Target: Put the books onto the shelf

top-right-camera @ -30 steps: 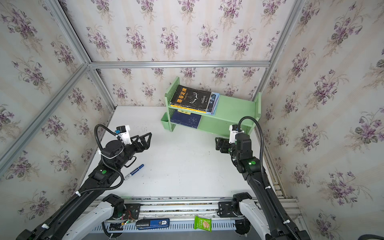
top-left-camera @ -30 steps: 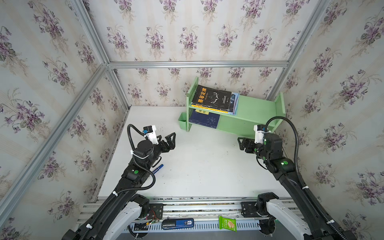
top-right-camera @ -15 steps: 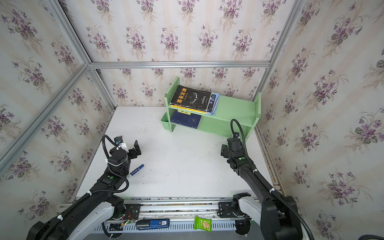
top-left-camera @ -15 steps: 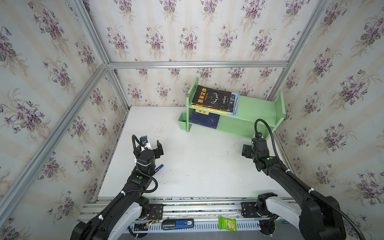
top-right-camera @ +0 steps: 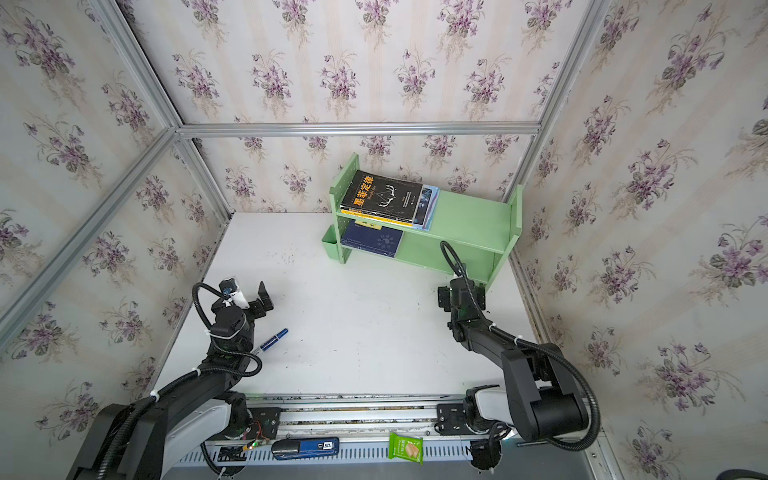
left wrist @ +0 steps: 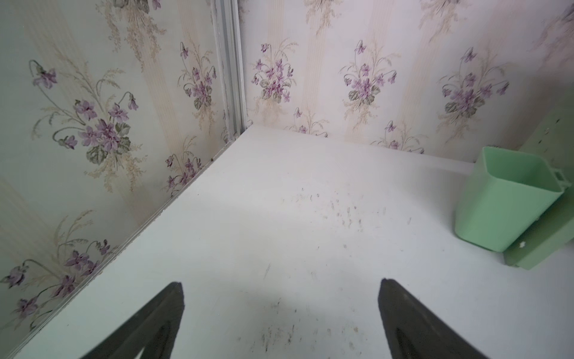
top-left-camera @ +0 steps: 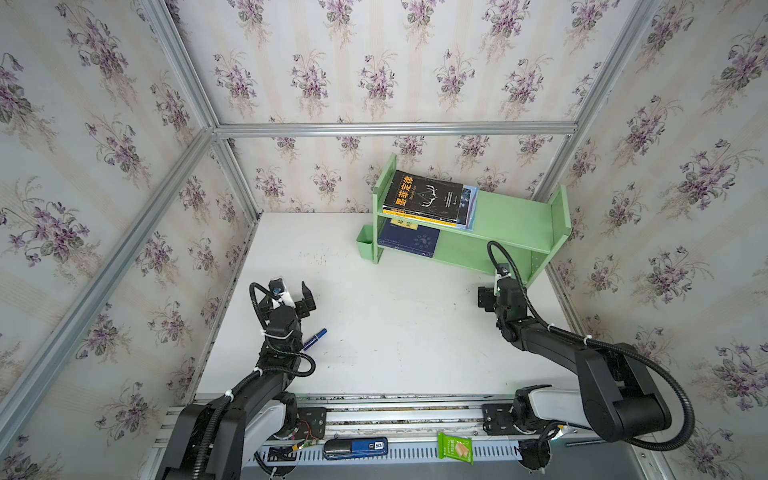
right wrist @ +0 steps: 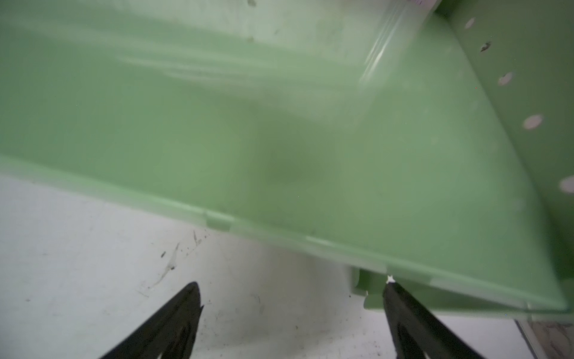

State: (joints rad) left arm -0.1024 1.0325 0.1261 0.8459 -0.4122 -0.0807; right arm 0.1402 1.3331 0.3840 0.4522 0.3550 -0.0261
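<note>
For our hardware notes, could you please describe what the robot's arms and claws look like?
Both the left arm and right arm are matte black with white base housings, looped black corrugated cables and white cable ties. The left claw and right claw have dark, tapering pointed fingers.

墨菲定律 on black book (top-left-camera: 428,195), 50 on blue device (top-left-camera: 355,448)

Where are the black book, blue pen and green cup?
black book (top-left-camera: 424,197): a top view, middle of its cover.
blue pen (top-left-camera: 316,337): a top view, middle of its barrel.
green cup (left wrist: 497,211): left wrist view, its front wall.
</note>
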